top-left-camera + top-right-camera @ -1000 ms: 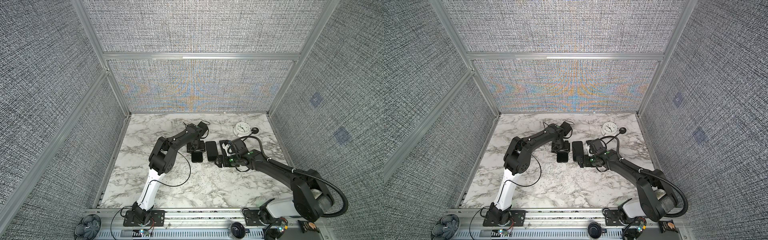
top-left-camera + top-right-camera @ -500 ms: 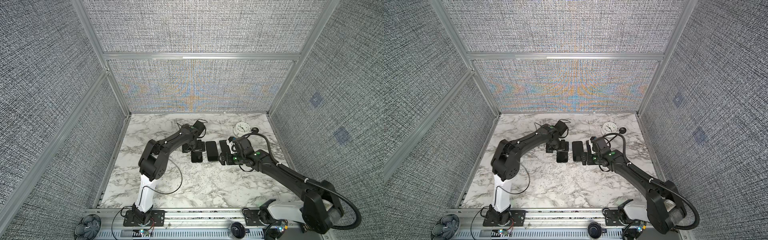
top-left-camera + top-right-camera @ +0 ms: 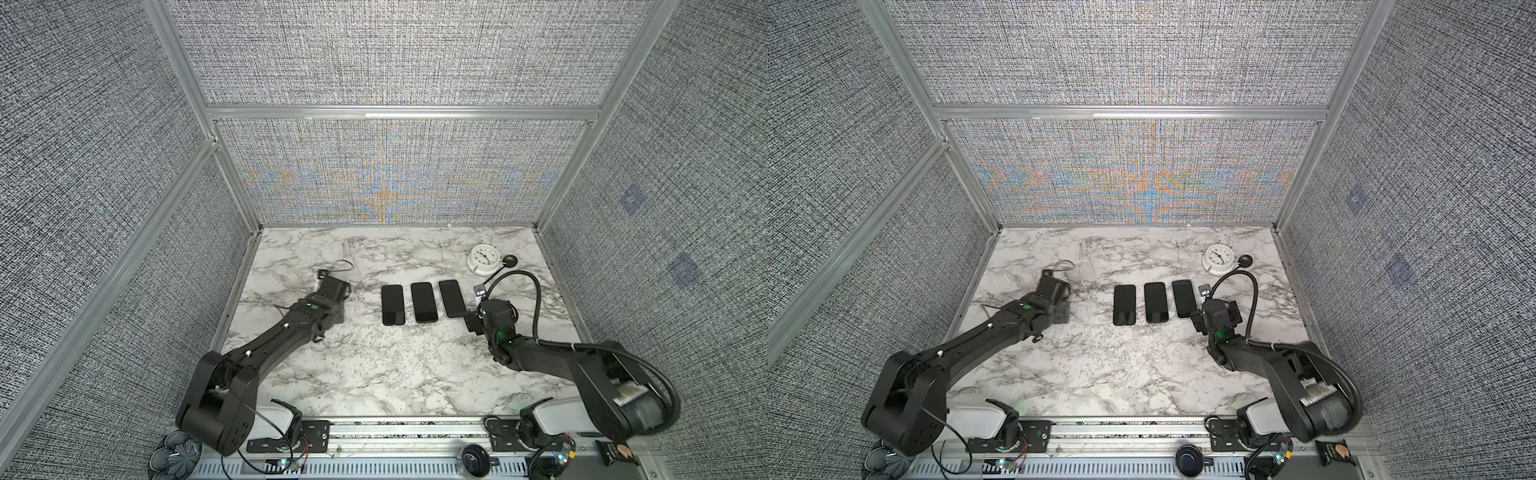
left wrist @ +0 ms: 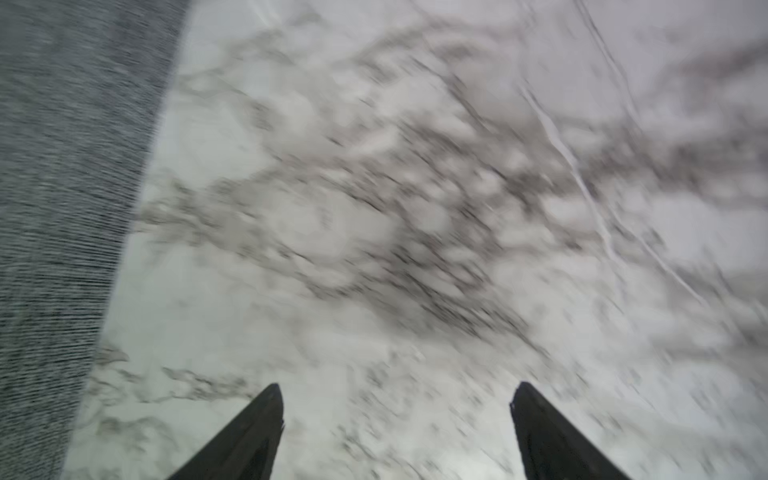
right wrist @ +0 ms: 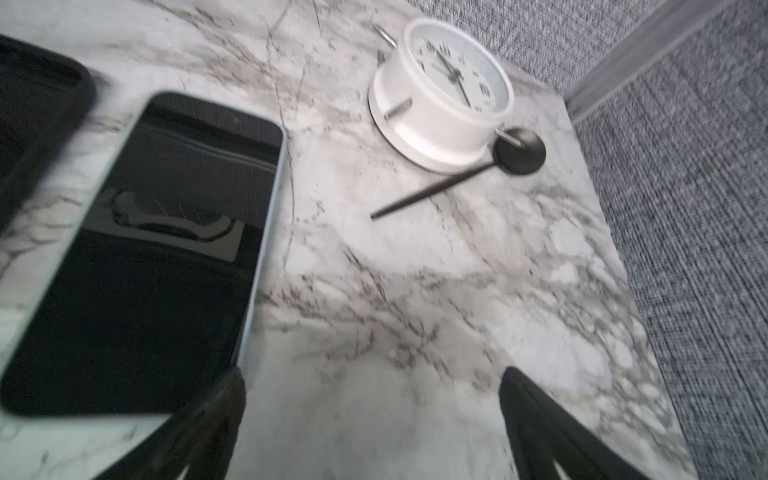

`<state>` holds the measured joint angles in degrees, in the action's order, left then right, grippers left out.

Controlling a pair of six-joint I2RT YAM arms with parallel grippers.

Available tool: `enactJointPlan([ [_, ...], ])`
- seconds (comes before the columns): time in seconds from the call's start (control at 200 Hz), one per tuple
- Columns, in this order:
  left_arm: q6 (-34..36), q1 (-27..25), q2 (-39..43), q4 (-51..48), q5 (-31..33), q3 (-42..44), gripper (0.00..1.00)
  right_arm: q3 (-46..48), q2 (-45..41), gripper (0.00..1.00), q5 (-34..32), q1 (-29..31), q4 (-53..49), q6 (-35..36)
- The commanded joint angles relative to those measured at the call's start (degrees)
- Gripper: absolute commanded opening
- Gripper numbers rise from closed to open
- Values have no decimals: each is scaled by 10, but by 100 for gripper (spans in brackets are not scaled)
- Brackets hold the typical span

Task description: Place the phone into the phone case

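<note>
Three dark flat slabs lie side by side mid-table in both top views. The right one is a phone [image 3: 452, 298] [image 5: 141, 257], screen up, with a pale rim. The middle one [image 3: 424, 302] shows a thick black raised rim [image 5: 41, 99] like a phone case. What the left slab [image 3: 392, 304] is I cannot tell. My right gripper [image 5: 370, 382] [image 3: 473, 323] is open just off the phone's near right corner, with only marble between its fingers. My left gripper [image 4: 397, 399] [image 3: 334, 291] is open over bare marble, left of the row.
A white alarm clock [image 3: 482, 259] [image 5: 444, 91] and a black spoon [image 3: 510, 262] [image 5: 519, 151] lie at the back right. Grey fabric walls close in the marble table [image 3: 374, 365]. The left wall [image 4: 62, 208] is close to my left gripper.
Both arms have drawn back from the row, the left one leftward, the right one rightward. All three slabs now lie uncovered.
</note>
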<state>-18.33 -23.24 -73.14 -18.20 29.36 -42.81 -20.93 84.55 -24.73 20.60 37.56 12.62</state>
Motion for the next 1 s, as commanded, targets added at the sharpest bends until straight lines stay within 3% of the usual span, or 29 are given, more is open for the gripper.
enactJointPlan([
  [0.0, 134, 25, 64, 117, -42, 53, 89, 0, 31, 99, -12, -20, 191, 28],
  [0.105, 199, 84, 93, 249, -86, 149, 96, 20, -3, 99, 120, -101, 159, -44],
  [0.195, 208, 146, 49, 349, -166, 172, 92, 21, 50, 99, 233, -165, 212, -91],
  [0.275, 221, 161, -3, 455, -205, 188, 91, -19, 18, 99, 238, -166, 77, -86],
  [0.35, 228, 169, -47, 587, -222, 208, 94, -3, 39, 99, 233, -171, 152, -97],
  [0.435, 191, 197, -96, 649, -223, 214, 95, 31, 39, 99, 223, -161, 210, -85],
  [0.485, 161, 221, -114, 687, -240, 231, 96, 21, 36, 99, 235, -160, 183, -78],
  [0.53, 181, 224, -146, 733, -261, 233, 96, -10, 41, 99, 248, -163, 132, -79],
  [0.65, 155, 233, -134, 626, -270, 190, 100, -23, 47, 99, 272, -172, 117, -83],
  [0.77, 171, 233, -154, 687, -277, 203, 100, -31, 49, 99, 272, -171, 102, -81],
  [0.995, 169, 234, -143, 692, -278, 213, 99, -28, 47, 99, 279, -179, 107, -90],
])
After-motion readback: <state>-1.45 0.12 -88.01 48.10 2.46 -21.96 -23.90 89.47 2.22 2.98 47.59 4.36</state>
